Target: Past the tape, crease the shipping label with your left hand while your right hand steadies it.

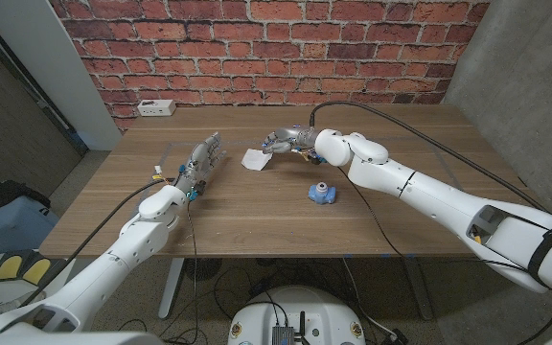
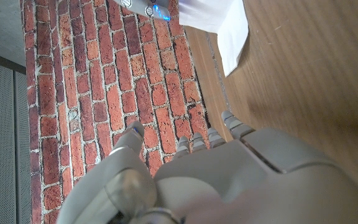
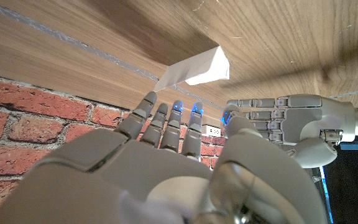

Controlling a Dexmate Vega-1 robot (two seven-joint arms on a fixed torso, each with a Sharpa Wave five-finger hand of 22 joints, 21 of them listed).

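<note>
Label (image 1: 255,159) lies on the table (image 1: 257,206) toward 12 o'clock, a white sheet already folded over on itself, with 1 flap lifting off the wood in the right wrist view (image 3: 194,70). Right hand (image 1: 288,142) sits just beside it at the label's 3 o'clock, fingers (image 3: 166,121) extended toward the sheet and slightly apart, holding nothing; whether the fingertips touch the paper cannot be told. Left hand (image 1: 199,161) is held above the table at the label's 9 o'clock, near it but apart, fingers straight and held close together, empty. In the left wrist view its fingertips (image 2: 199,142) point toward the brick wall, with the label's corner (image 2: 229,28) ahead of them. Tape (image 1: 322,192), a small blue roll, rests at the label's 4 o'clock, near the right forearm. White power strip (image 1: 156,107) lies at the table's far edge, about 10 o'clock.
</note>
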